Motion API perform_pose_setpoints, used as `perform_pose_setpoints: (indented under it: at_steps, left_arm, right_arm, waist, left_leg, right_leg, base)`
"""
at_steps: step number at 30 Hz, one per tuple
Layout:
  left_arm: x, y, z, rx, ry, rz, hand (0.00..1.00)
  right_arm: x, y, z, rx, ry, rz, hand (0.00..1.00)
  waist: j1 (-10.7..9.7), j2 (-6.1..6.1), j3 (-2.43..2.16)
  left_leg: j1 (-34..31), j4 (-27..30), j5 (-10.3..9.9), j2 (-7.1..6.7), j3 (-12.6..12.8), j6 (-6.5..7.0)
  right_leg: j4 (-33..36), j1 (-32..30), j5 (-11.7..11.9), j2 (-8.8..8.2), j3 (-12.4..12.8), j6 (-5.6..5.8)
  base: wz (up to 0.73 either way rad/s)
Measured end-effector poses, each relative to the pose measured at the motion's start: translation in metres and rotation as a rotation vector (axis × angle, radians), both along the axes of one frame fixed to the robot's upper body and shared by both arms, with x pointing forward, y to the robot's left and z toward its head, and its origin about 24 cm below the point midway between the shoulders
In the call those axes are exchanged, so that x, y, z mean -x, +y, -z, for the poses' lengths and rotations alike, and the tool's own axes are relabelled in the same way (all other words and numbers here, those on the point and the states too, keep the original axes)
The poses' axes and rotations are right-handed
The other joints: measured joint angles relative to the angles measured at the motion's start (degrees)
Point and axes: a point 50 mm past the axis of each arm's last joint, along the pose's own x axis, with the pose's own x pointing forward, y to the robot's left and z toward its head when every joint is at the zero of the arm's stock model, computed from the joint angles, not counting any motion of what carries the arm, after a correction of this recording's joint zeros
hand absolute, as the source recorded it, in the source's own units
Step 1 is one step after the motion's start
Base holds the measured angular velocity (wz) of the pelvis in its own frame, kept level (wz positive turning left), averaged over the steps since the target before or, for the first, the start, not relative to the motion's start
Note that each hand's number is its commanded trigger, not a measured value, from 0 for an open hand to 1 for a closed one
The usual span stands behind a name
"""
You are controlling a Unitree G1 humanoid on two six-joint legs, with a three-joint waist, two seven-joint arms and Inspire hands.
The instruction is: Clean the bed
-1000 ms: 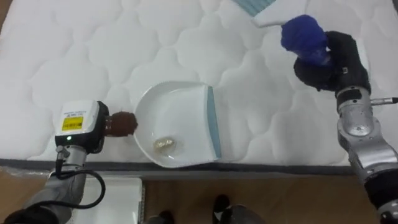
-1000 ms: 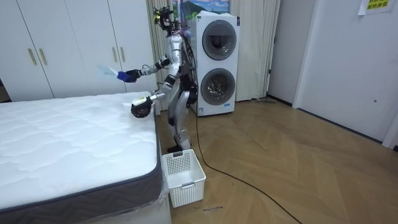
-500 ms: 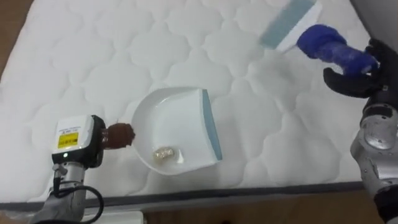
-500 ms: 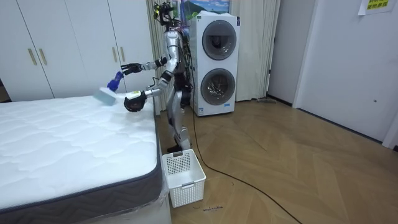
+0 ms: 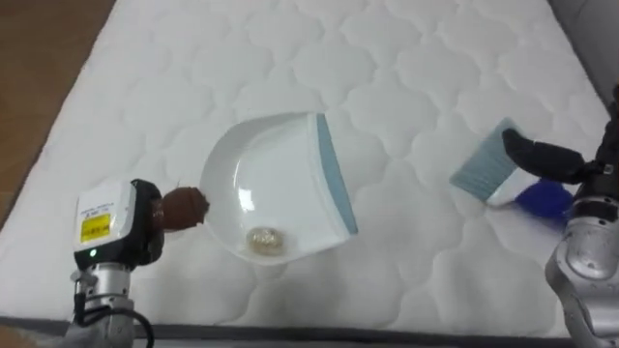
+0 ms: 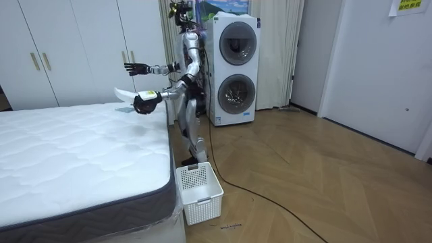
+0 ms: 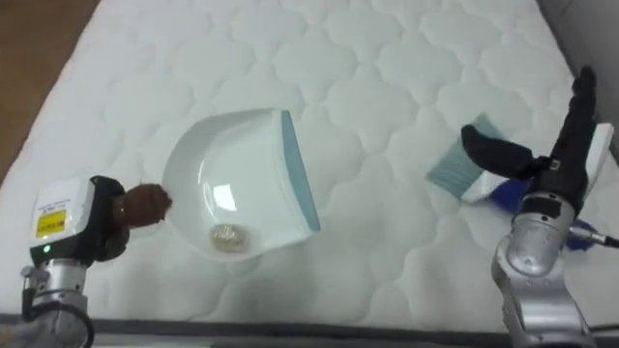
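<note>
We see the dustpan (image 5: pixel 276 184) over the mattress (image 5: pixel 387 58), near its close edge. The left hand (image 5: pixel 145 220) is clenched around its brown handle (image 5: pixel 184 208). The long axis runs left to right: handle toward the robot's left, blue lip (image 5: pixel 336 174) toward the right and facing the brush (image 5: pixel 488 174). The lip edge runs far to near, slanted a bit. A small pale scrap (image 5: pixel 261 237) sits inside the pan near the close rim.

The brush lies free on the mattress, well to the right of the dustpan. Its axis is a diagonal, with the light blue bristles (image 5: pixel 479 166) pointing up-left toward the pan and the blue grip (image 5: pixel 542 198) pointing down-right.

The right hand (image 5: pixel 551 158) hangs over the brush with straight fingers, holding nothing (the room view shows it spread out, well above the bed).

In the room view the robot stands upright at the bed's corner, the pan looks raised off the bed top, and a white basket (image 6: pixel 199 192) sits on the floor.
</note>
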Motion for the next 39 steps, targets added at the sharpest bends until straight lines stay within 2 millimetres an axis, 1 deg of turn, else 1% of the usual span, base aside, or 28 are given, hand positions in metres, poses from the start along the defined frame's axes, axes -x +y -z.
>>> perform_pose_setpoints:
  at_steps: [3,5,7,8,10,12,13,15,16,17,18,19,20,21,22,23,24,25,26,27,28,29,30,31,33,34,36,39]
  left_arm:
    - [0.005,0.005,0.0,0.01,-0.007,-0.023,1.0]
    - [0.008,0.01,-0.001,0.01,-0.008,-0.044,1.0]
    - [0.013,0.014,0.001,0.014,-0.002,-0.07,1.0]
    - [0.016,0.015,0.004,0.024,0.007,-0.087,1.0]
    - [0.021,0.012,0.009,0.051,0.022,-0.103,1.0]
    - [0.022,0.003,0.013,0.084,0.023,-0.104,1.0]
    - [0.022,0.001,0.014,0.093,0.024,-0.106,1.0]
    - [0.024,-0.002,0.019,0.131,0.036,-0.128,1.0]
    - [0.024,-0.003,0.019,0.137,0.036,-0.131,1.0]
    - [0.023,-0.004,0.019,0.153,0.031,-0.138,1.0]
    - [0.021,-0.006,0.018,0.16,0.025,-0.136,1.0]
    - [0.019,-0.007,0.018,0.165,0.022,-0.132,1.0]
    - [0.016,-0.01,0.016,0.173,0.012,-0.123,1.0]
    - [0.013,-0.012,0.014,0.182,-0.003,-0.107,1.0]
    - [0.011,-0.013,0.012,0.184,-0.011,-0.1,1.0]
    - [0.009,-0.013,0.011,0.186,-0.018,-0.096,1.0]
    - [0.005,-0.015,0.009,0.19,-0.026,-0.088,1.0]
    - [0.0,-0.017,0.006,0.196,-0.034,-0.079,1.0]
    - [-0.001,-0.018,0.006,0.199,-0.038,-0.077,1.0]
    - [-0.003,-0.019,0.005,0.203,-0.042,-0.074,1.0]
    - [-0.005,-0.02,0.004,0.204,-0.047,-0.071,1.0]
    - [-0.005,-0.02,0.003,0.205,-0.048,-0.07,1.0]
    - [-0.006,-0.021,0.003,0.208,-0.05,-0.07,1.0]
    - [-0.006,-0.021,0.003,0.208,-0.05,-0.07,1.0]
    - [-0.006,-0.022,0.003,0.21,-0.052,-0.073,1.0]
    - [-0.006,-0.021,0.003,0.21,-0.053,-0.073,1.0]
    - [-0.005,-0.023,0.004,0.212,-0.051,-0.072,1.0]
    - [-0.005,-0.024,0.004,0.217,-0.051,-0.072,1.0]
  right_arm:
    - [0.001,0.001,-0.008,-0.001,-0.046,0.006,0.0]
    - [0.0,0.003,-0.012,0.004,-0.07,-0.006,0.0]
    - [0.0,0.005,-0.013,-0.002,-0.078,-0.009,0.0]
    - [0.0,0.005,-0.012,-0.016,-0.081,-0.003,0.0]
    - [0.001,0.007,-0.01,-0.034,-0.084,0.011,0.0]
    - [0.001,0.006,-0.007,-0.04,-0.081,0.045,0.0]
    - [0.001,0.006,-0.007,-0.038,-0.079,0.051,0.0]
    - [0.002,0.007,-0.004,-0.044,-0.078,0.07,0.0]
    - [0.002,0.008,-0.003,-0.048,-0.079,0.076,0.0]
    - [0.003,0.008,-0.003,-0.048,-0.082,0.087,0.0]
    - [0.004,0.008,-0.003,-0.051,-0.088,0.102,0.0]
    - [0.004,0.007,-0.002,-0.05,-0.092,0.111,0.0]
    - [0.005,0.007,-0.002,-0.051,-0.105,0.124,0.0]
    - [0.006,0.006,-0.002,-0.051,-0.113,0.131,0.0]
    - [0.006,0.006,-0.001,-0.054,-0.113,0.131,0.0]
    - [0.006,0.009,0.0,-0.061,-0.109,0.118,0.0]
    - [0.005,0.011,0.001,-0.065,-0.105,0.1,0.0]
    - [0.004,0.012,0.001,-0.063,-0.101,0.084,0.0]
    - [0.003,0.012,0.0,-0.061,-0.099,0.073,0.0]
    - [0.002,0.014,0.0,-0.059,-0.098,0.052,0.0]
    - [0.001,0.014,-0.001,-0.053,-0.097,0.042,0.0]
    - [0.001,0.014,-0.001,-0.05,-0.097,0.04,0.0]
    - [0.001,0.014,-0.002,-0.042,-0.097,0.04,0.0]
    - [0.001,0.015,-0.002,-0.041,-0.099,0.039,0.0]
    - [-0.001,0.016,-0.003,-0.032,-0.103,0.036,0.0]
    - [-0.002,0.017,-0.004,-0.032,-0.106,0.035,0.0]
    - [-0.005,0.022,-0.005,-0.032,-0.112,0.026,0.0]
    - [-0.005,0.027,-0.001,-0.031,-0.094,0.004,0.0]
  waist:
    - [0.86,-0.12,-0.02]
    - [1.91,-0.21,-0.07]
    - [2.28,-0.42,-0.13]
    - [2.96,-0.59,-0.13]
    - [3.15,-0.54,-0.1]
    - [3.77,-0.69,-0.05]
    - [3.96,-0.7,-0.04]
    - [4.57,-0.62,0.07]
    - [4.59,-0.65,0.1]
    - [3.97,-0.46,0.26]
    - [2.89,-0.46,0.34]
    - [2.63,-0.55,0.41]
    - [1.71,-0.89,0.63]
    - [0.77,-1.15,1.05]
    - [0.52,-1.23,1.15]
    - [0.5,-1.29,1.17]
    - [0.33,-1.27,1.17]
    - [0.16,-1.22,1.22]
    - [0.41,-1.2,1.23]
    - [0.84,-1.19,1.21]
    - [0.87,-1.17,1.2]
    - [0.9,-1.2,1.19]
    - [1.36,-1.19,1.19]
    - [1.69,-1.13,1.2]
    - [3.32,-1.0,1.12]
    - [3.48,-1.03,1.11]
    - [3.73,-1.08,1.12]
    - [4.07,-1.12,1.09]
  left_leg:
    - [0.63,-0.14,0.23,0.03,-2.08,-0.19]
    - [0.05,-0.06,0.36,-0.05,-3.09,-0.39]
    - [-0.58,-0.09,0.6,-0.23,-4.49,-0.7]
    - [-0.74,0.27,0.91,-0.11,-4.97,-0.91]
    - [-1.4,0.99,1.14,-0.22,-6.95,-1.15]
    - [-2.67,1.77,1.46,-0.33,-9.27,-1.7]
    - [-2.98,2.02,1.53,-0.37,-9.57,-1.83]
    - [-3.71,2.58,2.02,-0.78,-11.43,-2.57]
    - [-3.96,2.72,2.16,-0.82,-11.75,-2.74]
    - [-5.34,3.35,2.44,-0.92,-12.46,-3.11]
    - [-6.65,3.7,3.48,-0.78,-11.39,-3.24]
    - [-7.16,3.37,4.34,-0.5,-9.63,-3.12]
    - [-7.8,2.9,6.41,0.68,-3.27,-2.35]
    - [-8.86,3.36,7.41,2.51,5.07,-1.19]
    - [-9.61,5.22,6.84,3.64,8.81,-0.38]
    - [-10.46,9.54,4.54,5.79,14.16,1.02]
    - [-10.44,11.91,2.56,7.25,17.64,0.72]
    - [-10.53,11.92,1.92,7.52,18.56,0.24]
    - [-10.6,11.08,1.93,7.15,18.63,0.29]
    - [-10.4,9.32,1.97,6.39,18.44,0.35]
    - [-10.48,7.84,2.38,5.79,17.85,0.75]
    - [-10.58,7.24,2.82,5.1,17.64,0.8]
    - [-10.56,6.07,3.57,4.75,17.63,1.01]
    - [-10.57,5.8,3.7,4.31,17.65,1.04]
    - [-10.41,4.96,3.95,3.89,17.38,1.0]
    - [-10.3,4.67,4.03,3.82,17.29,0.93]
    - [-9.27,2.7,4.96,2.52,16.18,1.01]
    - [-7.68,1.06,5.44,1.59,15.86,1.09]
  right_leg:
    - [-1.08,1.71,-0.3,0.29,0.12,0.15]
    - [-1.28,1.73,-0.31,0.61,0.11,0.13]
    - [-1.65,1.88,-0.31,0.92,0.09,0.13]
    - [-1.75,1.97,-0.33,1.16,0.21,0.08]
    - [-2.14,2.75,-0.36,1.54,0.11,0.04]
    - [-1.9,2.89,-0.89,1.95,0.16,-0.31]
    - [-1.8,2.92,-1.14,1.97,-0.02,-0.45]
    - [-1.5,3.82,-2.31,1.98,-1.9,-1.11]
    - [-1.32,4.0,-2.7,2.01,-2.18,-1.24]
    - [-1.27,4.57,-3.46,2.2,-3.26,-1.65]
    - [-1.24,5.05,-4.23,2.34,-4.63,-2.11]
    - [-1.21,5.22,-4.55,2.14,-5.88,-2.28]
    - [-1.26,5.37,-5.23,1.23,-9.53,-2.59]
    - [-0.78,5.12,-5.89,-0.03,-13.87,-3.15]
    - [-0.33,4.91,-6.22,-0.45,-16.28,-3.56]
    - [0.17,4.85,-6.82,-0.79,-19.3,-3.79]
    - [0.14,4.94,-7.13,-0.75,-21.87,-3.92]
    - [0.45,4.89,-7.38,-0.75,-23.75,-3.77]
    - [1.0,4.91,-7.67,-0.77,-23.9,-3.63]
    - [1.49,4.81,-8.03,-0.77,-24.1,-3.42]
    - [1.45,4.73,-8.14,-0.72,-24.02,-3.37]
    - [1.35,4.73,-8.14,-0.74,-23.98,-3.36]
    - [0.98,4.73,-8.14,-0.83,-24.03,-3.36]
    - [0.98,4.68,-8.15,-0.9,-24.06,-3.35]
    - [1.06,4.89,-8.14,-1.2,-24.91,-3.26]
    - [1.05,4.94,-8.13,-1.23,-25.02,-3.25]
    - [1.03,5.69,-8.05,-1.63,-25.26,-3.1]
    - [0.94,7.13,-8.02,-1.98,-25.36,-3.04]
  base:
    - [0.4]
    - [0.28]
    - [0.34]
    - [0.33]
    - [0.53]
    - [0.64]
    - [0.56]
    - [0.66]
    - [0.89]
    - [1.22]
    - [1.37]
    - [1.57]
    - [1.59]
    - [1.54]
    - [1.27]
    - [1.08]
    - [1.28]
    - [1.04]
    - [0.8]
    - [0.63]
    - [0.63]
    - [0.61]
    - [0.38]
    - [0.31]
    - [0.15]
    - [0.18]
    - [0.3]
    - [0.3]
